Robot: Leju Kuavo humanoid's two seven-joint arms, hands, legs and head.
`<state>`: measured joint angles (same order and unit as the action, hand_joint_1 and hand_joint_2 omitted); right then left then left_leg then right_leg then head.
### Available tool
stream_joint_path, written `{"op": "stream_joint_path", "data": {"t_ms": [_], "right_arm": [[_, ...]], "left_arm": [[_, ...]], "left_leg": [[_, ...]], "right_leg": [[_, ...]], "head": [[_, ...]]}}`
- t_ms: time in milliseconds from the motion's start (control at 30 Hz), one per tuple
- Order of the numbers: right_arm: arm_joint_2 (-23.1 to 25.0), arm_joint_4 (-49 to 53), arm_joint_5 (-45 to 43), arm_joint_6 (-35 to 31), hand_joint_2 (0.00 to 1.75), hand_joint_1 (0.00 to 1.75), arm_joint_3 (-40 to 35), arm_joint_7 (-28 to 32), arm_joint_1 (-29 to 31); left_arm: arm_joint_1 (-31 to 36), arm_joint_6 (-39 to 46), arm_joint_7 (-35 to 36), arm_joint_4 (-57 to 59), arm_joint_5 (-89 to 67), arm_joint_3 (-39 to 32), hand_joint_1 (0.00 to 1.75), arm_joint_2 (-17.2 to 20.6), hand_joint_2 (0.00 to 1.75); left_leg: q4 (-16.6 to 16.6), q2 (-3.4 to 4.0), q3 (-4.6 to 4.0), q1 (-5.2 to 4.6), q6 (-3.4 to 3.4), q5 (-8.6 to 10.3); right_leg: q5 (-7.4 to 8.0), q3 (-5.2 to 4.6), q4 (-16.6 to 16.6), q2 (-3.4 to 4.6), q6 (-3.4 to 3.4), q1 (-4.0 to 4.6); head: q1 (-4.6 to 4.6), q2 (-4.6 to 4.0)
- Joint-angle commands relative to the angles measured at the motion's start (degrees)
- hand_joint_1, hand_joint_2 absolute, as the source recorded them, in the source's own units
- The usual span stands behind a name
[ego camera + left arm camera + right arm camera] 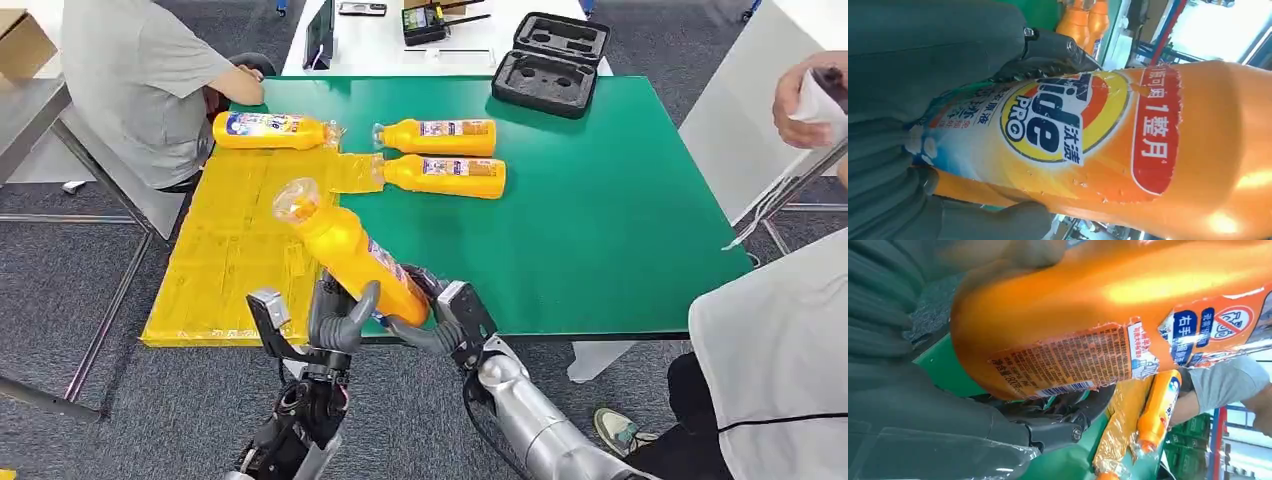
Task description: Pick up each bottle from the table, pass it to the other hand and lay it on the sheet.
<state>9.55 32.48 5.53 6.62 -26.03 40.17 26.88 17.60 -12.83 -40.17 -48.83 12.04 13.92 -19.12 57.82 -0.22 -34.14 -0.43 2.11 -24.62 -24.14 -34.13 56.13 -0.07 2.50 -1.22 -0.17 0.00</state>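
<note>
Standing by, I see both hands on one orange bottle (350, 258), tilted cap-up over the near edge of the green tabletop (620, 230). The left hand (340, 322) and right hand (440, 325) each wrap fingers (998, 220) around its lower body. Release too early and the smooth bottle could slide off, missing the yellow sheet (230, 260).

Four bottles are showing: one held (350, 255), three lying (270, 130) (437, 136) (445, 175); one sheet (225, 260) is lying; two people (140, 80) (770, 360) are sitting.
</note>
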Motion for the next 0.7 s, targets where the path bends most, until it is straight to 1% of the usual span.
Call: {"op": "stream_joint_path", "data": {"t_ms": [33, 67, 100, 133, 167, 200, 267, 300, 333, 367, 400, 467, 533, 567, 600, 633, 667, 700], "right_arm": [[0.1, -4.0, 0.0, 0.3, 1.75, 1.64, -2.4, -0.2, 3.2], [0.2, -3.9, -0.1, 0.2, 1.75, 1.64, -2.3, -0.2, 3.1], [0.1, -3.8, -0.2, 0.3, 1.75, 1.52, -2.2, -0.2, 3.1], [0.2, -3.9, -0.9, 0.6, 1.75, 1.13, -1.6, -0.2, 3.2], [0.2, -3.9, -1.1, 0.5, 1.75, 0.26, -1.1, -0.2, 3.2], [0.2, -4.6, -1.4, -0.2, 1.75, 0.00, -0.1, -0.2, 3.5], [-0.2, -4.4, -1.2, -0.6, 1.75, 0.00, 1.1, -0.2, 3.6], [-0.2, -4.6, -1.5, -0.4, 1.75, 0.00, 1.8, -0.2, 3.7], [-0.3, -4.3, -1.0, -1.4, 1.75, 0.00, 2.0, -0.2, 3.5], [-0.5, -3.8, -0.1, -3.2, 1.75, 0.00, 1.9, -0.2, 3.1], [-0.4, -4.1, -0.4, -3.0, 1.75, 0.00, 2.4, -0.2, 3.0], [-0.6, -4.0, -0.1, -3.6, 1.75, 0.00, 2.6, -0.2, 2.6], [-0.7, -3.7, -0.1, -3.6, 1.75, 0.00, 2.6, -0.2, 2.3], [-0.7, -3.4, -0.5, -4.0, 1.75, 0.00, 3.2, -0.2, 1.7], [-0.7, -3.4, -0.7, -4.1, 1.75, 0.00, 3.5, -0.2, 1.4], [-0.8, -2.8, -0.8, -4.6, 1.75, 0.00, 3.8, -0.2, 0.7], [-0.9, -2.5, -0.9, -4.8, 1.75, 0.00, 3.9, -0.2, 0.3], [-1.1, -2.1, -0.9, -4.8, 1.75, 0.00, 3.9, -0.2, 0.0]], "left_arm": [[0.3, -0.7, 0.2, 0.1, -0.7, 0.0, 1.75, -0.4, 1.75], [0.2, -0.9, 0.2, 0.1, -0.6, -0.2, 1.75, -0.4, 1.75], [0.1, -1.0, 0.2, -0.3, -0.8, -0.3, 1.75, -0.4, 1.75], [0.0, -0.7, 0.2, -0.8, -1.4, -0.5, 1.75, -0.3, 1.75], [0.0, -0.2, 0.2, -1.3, -1.9, -0.7, 1.75, -0.1, 1.75], [-0.2, 1.8, 0.2, -2.5, -3.7, -0.5, 1.75, 0.5, 1.75], [-0.1, 8.5, 0.2, -5.7, -8.2, 1.6, 1.69, 2.8, 1.75], [0.2, 12.9, 0.2, -6.1, -10.2, 2.6, 1.75, 3.8, 1.75], [0.6, 16.8, 0.2, -6.1, -11.6, 3.7, 1.73, 4.8, 1.75], [0.8, 22.1, 0.2, -7.2, -14.7, 6.0, 1.71, 6.6, 1.75], [1.1, 26.6, 0.2, -7.3, -16.5, 8.5, 1.69, 8.3, 1.75], [2.3, 35.6, 0.2, -6.4, -21.0, 12.2, 1.71, 11.1, 1.75], [2.6, 35.2, 0.2, -6.3, -20.7, 12.0, 1.71, 11.5, 1.75], [4.2, 41.3, 0.2, -3.9, -24.8, 14.4, 1.69, 12.6, 1.75], [4.8, 41.5, 0.2, -3.0, -24.9, 14.4, 1.71, 12.9, 1.75], [6.2, 43.4, 0.2, -1.0, -26.4, 14.4, 1.69, 13.4, 1.75], [6.9, 45.3, 0.2, 0.1, -27.4, 14.3, 1.71, 13.6, 1.75], [7.7, 44.9, 0.2, 0.5, -27.1, 14.1, 1.71, 13.8, 1.75]], "left_leg": [[0.0, 0.03, 0.07, 0.03, -0.08, -0.04], [0.1, 0.07, 0.15, 0.11, -0.14, -0.11], [0.0, 0.06, 0.10, 0.06, -0.10, -0.06], [0.0, 0.05, 0.09, 0.05, -0.09, -0.06], [0.0, 0.05, 0.10, 0.07, -0.11, -0.08], [0.0, 0.07, 0.15, 0.10, -0.14, -0.10], [0.0, 0.09, 0.11, 0.08, -0.13, -0.09], [0.0, 0.08, 0.09, 0.07, -0.12, -0.06], [0.0, 0.05, 0.03, 0.03, -0.09, -0.02], [0.0, 0.07, 0.11, 0.08, -0.14, -0.07], [0.0, 0.06, 0.11, 0.07, -0.13, -0.04], [0.0, 0.09, 0.16, 0.09, -0.16, -0.07], [0.0, 0.05, 0.13, 0.06, -0.12, -0.02], [0.0, 0.04, 0.16, 0.10, -0.16, -0.05], [0.0, -0.03, 0.13, 0.08, -0.13, -0.02], [0.0, -0.07, 0.12, 0.07, -0.12, 0.00], [0.0, -0.09, 0.17, 0.12, -0.15, -0.03], [0.0, -0.09, 0.17, 0.12, -0.14, -0.02]], "right_leg": [[-0.03, 0.07, 0.0, 0.02, -0.08, 0.03], [-0.07, 0.17, 0.0, 0.05, -0.14, 0.12], [-0.04, 0.10, 0.0, 0.05, -0.10, 0.06], [-0.04, 0.09, 0.0, 0.04, -0.09, 0.06], [-0.05, 0.11, 0.0, 0.04, -0.11, 0.07], [-0.06, 0.16, 0.0, 0.06, -0.14, 0.10], [-0.05, 0.11, 0.0, 0.07, -0.13, 0.09], [-0.03, 0.09, 0.0, 0.07, -0.12, 0.08], [-0.01, 0.03, 0.0, 0.04, -0.08, 0.04], [-0.04, 0.12, 0.0, 0.06, -0.13, 0.09], [-0.02, 0.10, 0.0, 0.05, -0.12, 0.07], [-0.03, 0.16, 0.0, 0.08, -0.15, 0.10], [-0.01, 0.12, 0.0, 0.04, -0.12, 0.07], [-0.04, 0.16, 0.0, 0.03, -0.15, 0.11], [-0.03, 0.13, 0.0, -0.04, -0.13, 0.09], [-0.03, 0.13, 0.0, -0.07, -0.11, 0.07], [-0.06, 0.21, 0.0, -0.10, -0.14, 0.13], [-0.05, 0.20, 0.0, -0.09, -0.13, 0.12]], "head": [[-0.02, 0.00], [0.00, 0.00], [0.00, 0.00], [0.00, 0.00], [0.00, 0.00], [0.00, 0.00], [-0.02, 0.00], [0.00, 0.00], [0.00, 0.00], [-0.02, 0.00], [0.02, 0.00], [0.00, 0.00], [0.00, 0.00], [-0.02, 0.00], [0.00, 0.00], [0.00, 0.00], [0.00, 0.00], [0.00, 0.00]]}}
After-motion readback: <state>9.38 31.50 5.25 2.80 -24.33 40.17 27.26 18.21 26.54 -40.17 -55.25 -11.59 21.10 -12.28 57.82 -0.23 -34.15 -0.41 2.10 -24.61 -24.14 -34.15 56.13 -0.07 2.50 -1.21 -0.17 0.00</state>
